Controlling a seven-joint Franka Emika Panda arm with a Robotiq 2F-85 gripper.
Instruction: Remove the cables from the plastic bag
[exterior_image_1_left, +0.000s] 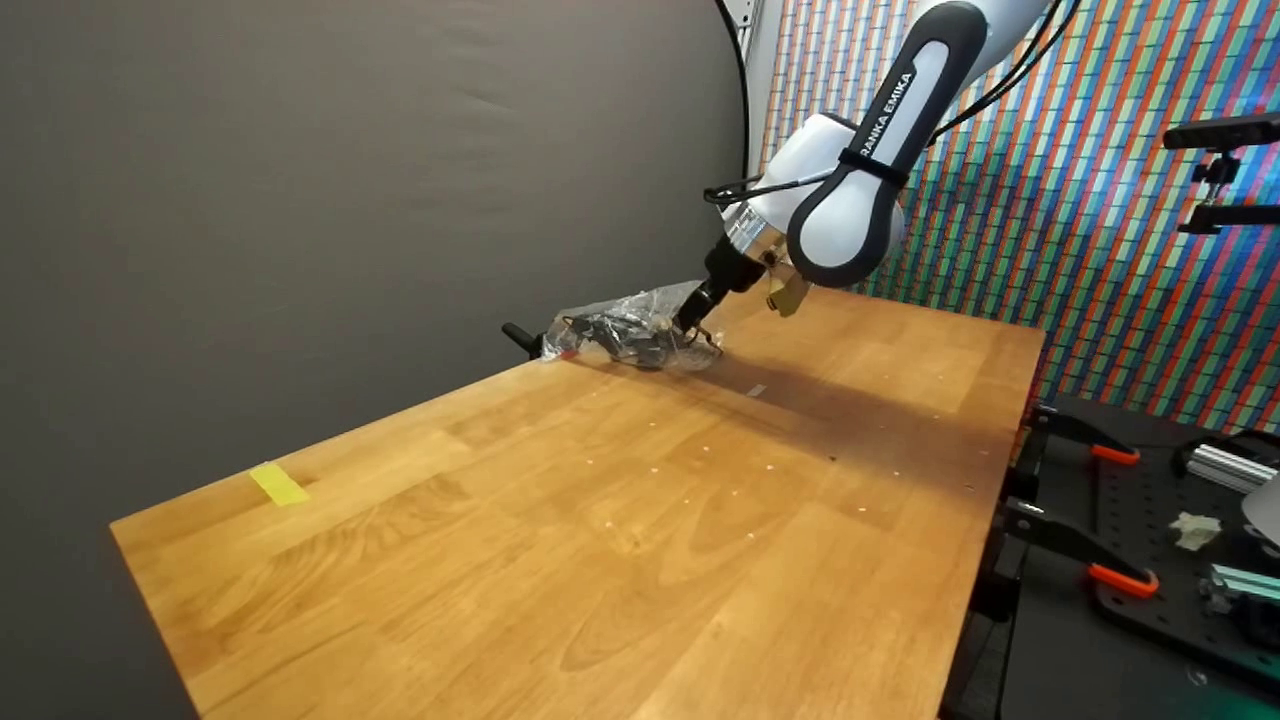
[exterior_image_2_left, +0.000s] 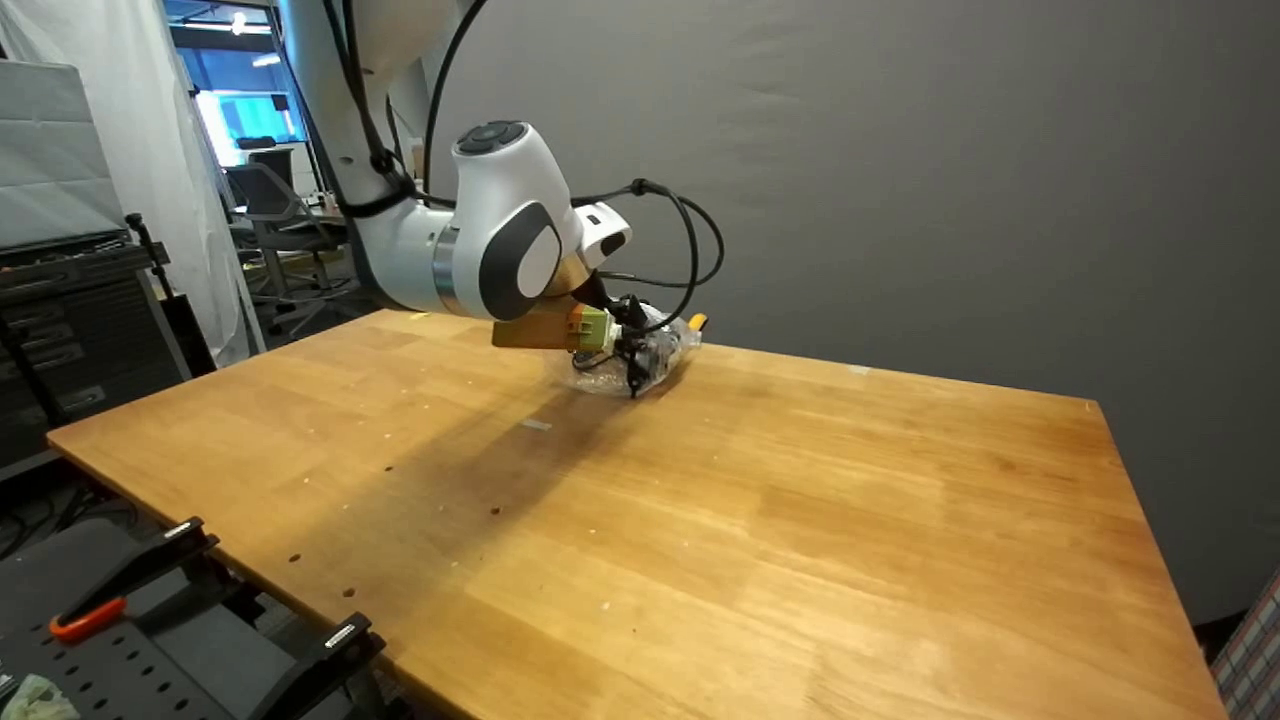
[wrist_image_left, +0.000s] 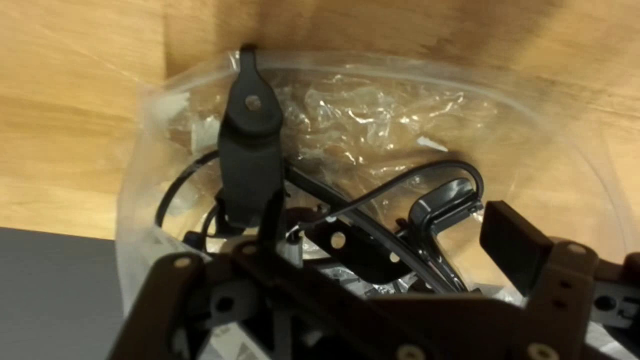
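Observation:
The clear plastic bag (exterior_image_1_left: 600, 325) (exterior_image_2_left: 672, 345) lies at the table's back edge in both exterior views. In the wrist view the bag (wrist_image_left: 360, 112) spreads below my gripper, its rim curving across the top. Black cables (wrist_image_left: 400, 176) loop inside it among black metal-looking parts. A flat black part (wrist_image_left: 250, 170) with a hole lies at the left, its tip at the bag's rim. My gripper (wrist_image_left: 387, 217) is open, its fingers wide apart over the cables, with nothing seen held between them. In both exterior views the gripper (exterior_image_1_left: 688, 320) (exterior_image_2_left: 632, 350) is tilted down at the bag; finger contact is unclear.
The wooden table (exterior_image_1_left: 560, 540) has a yellow tape strip (exterior_image_1_left: 279, 483) near its far-left corner. Black clamps with orange parts (exterior_image_1_left: 1120, 580) sit at its side by a dark perforated plate (exterior_image_2_left: 130, 665). A black handle (exterior_image_1_left: 520, 340) juts out behind the bag. A grey wall (exterior_image_2_left: 900, 200) stands behind.

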